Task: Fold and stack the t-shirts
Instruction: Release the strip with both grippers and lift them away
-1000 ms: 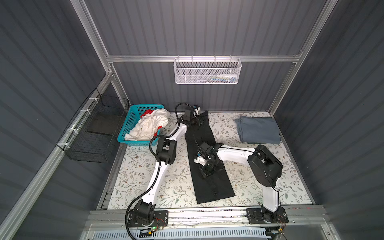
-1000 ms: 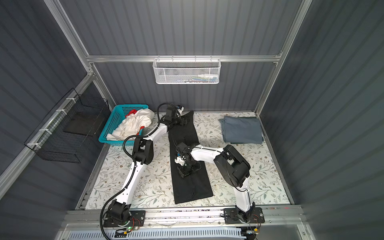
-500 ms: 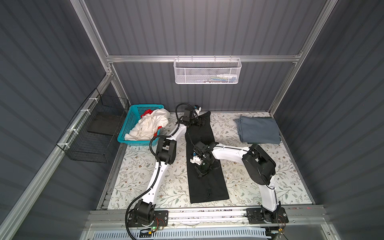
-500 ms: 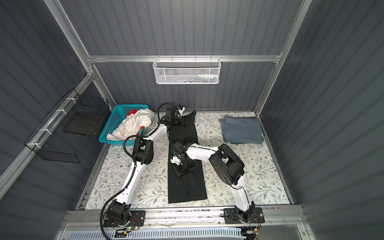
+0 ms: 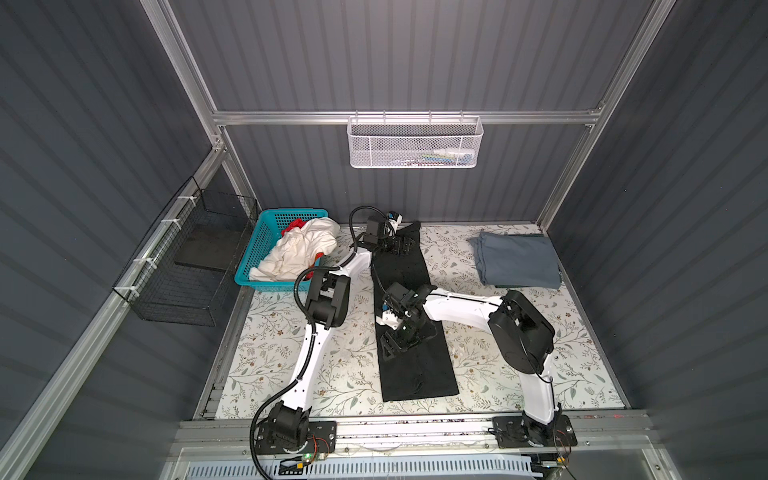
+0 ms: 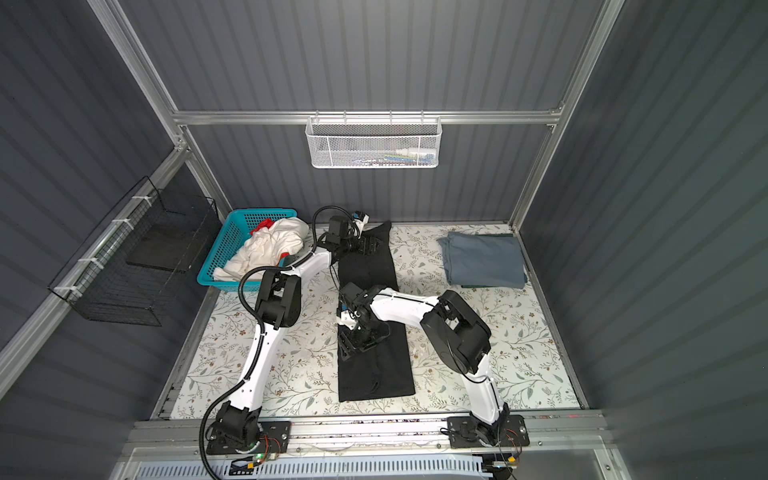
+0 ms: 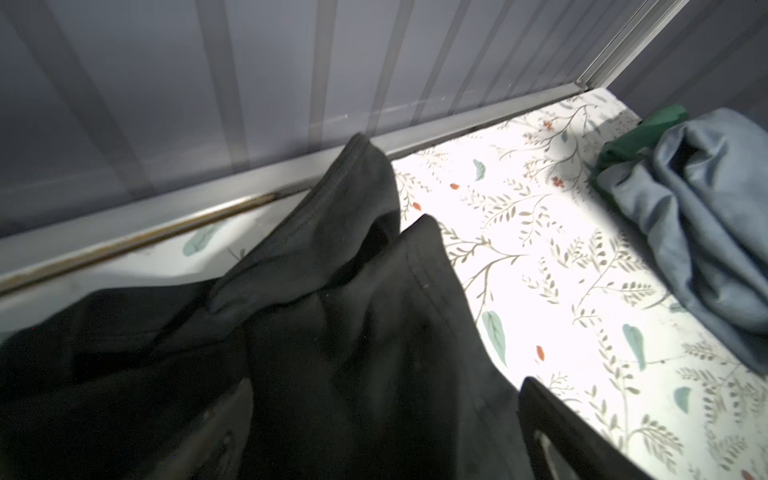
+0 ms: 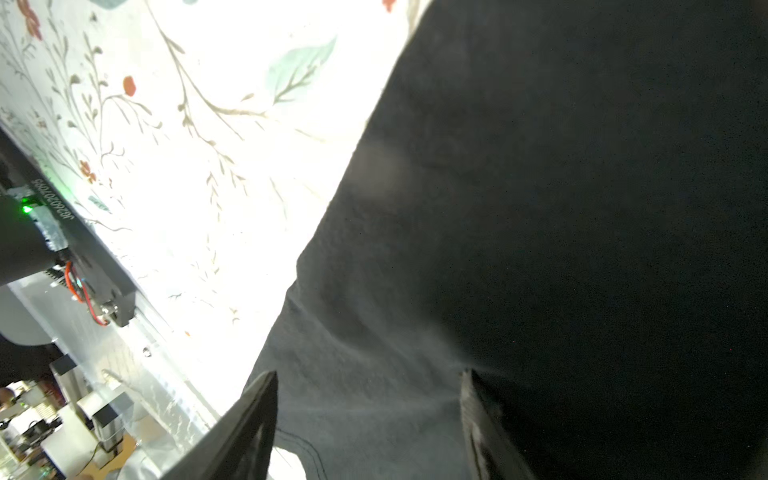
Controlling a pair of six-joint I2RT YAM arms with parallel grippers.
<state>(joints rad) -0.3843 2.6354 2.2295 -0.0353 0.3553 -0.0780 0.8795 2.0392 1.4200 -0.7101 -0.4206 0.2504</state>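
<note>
The black t-shirt (image 5: 415, 370) (image 6: 374, 374) lies as a long narrow strip from the back wall toward the front rail. My left gripper (image 5: 401, 245) (image 7: 386, 436) is open at the strip's far end, its fingers (image 7: 552, 436) on either side of the bunched black cloth (image 7: 353, 291). Open too, my right gripper (image 5: 401, 340) (image 8: 370, 415) hovers low over the strip's middle with black cloth (image 8: 540, 208) under its fingertips. A folded blue-grey t-shirt (image 5: 517, 259) (image 7: 706, 216) lies at the back right. White (image 5: 299, 249) and red (image 5: 293, 224) t-shirts sit crumpled in the basket.
The teal basket (image 5: 253, 249) stands at the back left beside a black wire rack (image 5: 183, 266) on the wall. A white mesh basket (image 5: 415, 143) hangs on the back wall. Something dark green (image 7: 648, 129) shows under the blue-grey shirt. The floral table (image 5: 506, 373) ends at the front rail.
My right gripper went from shut to open and let go of the black shirt. The strip's near half has swung slightly left. The left gripper opened wider.
</note>
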